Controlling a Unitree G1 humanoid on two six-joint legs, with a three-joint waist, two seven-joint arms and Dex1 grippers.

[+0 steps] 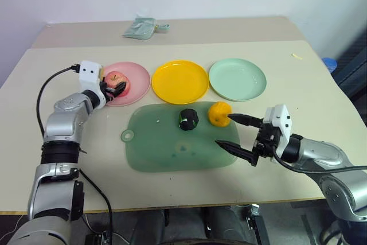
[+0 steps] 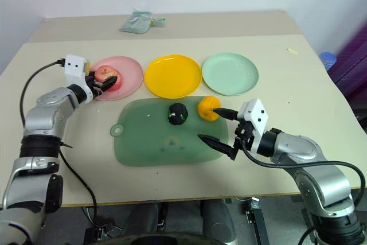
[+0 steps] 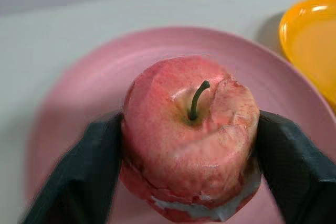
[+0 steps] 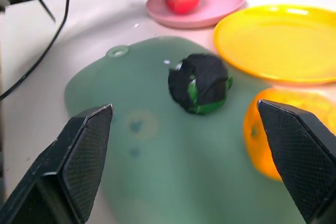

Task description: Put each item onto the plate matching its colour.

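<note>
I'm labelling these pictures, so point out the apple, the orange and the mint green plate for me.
apple (image 3: 191, 135): left wrist view, on its red skin below the stem.
orange (image 1: 218, 113): left eye view, middle of the fruit.
mint green plate (image 1: 237, 78): left eye view, bare centre of the plate.

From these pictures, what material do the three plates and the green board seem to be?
Pink plate, yellow plate and mint plate: probably smooth, slightly glossy plastic, judging by the soft highlights. Green board: likely matte, translucent plastic or silicone; it looks thin and dull.
</note>
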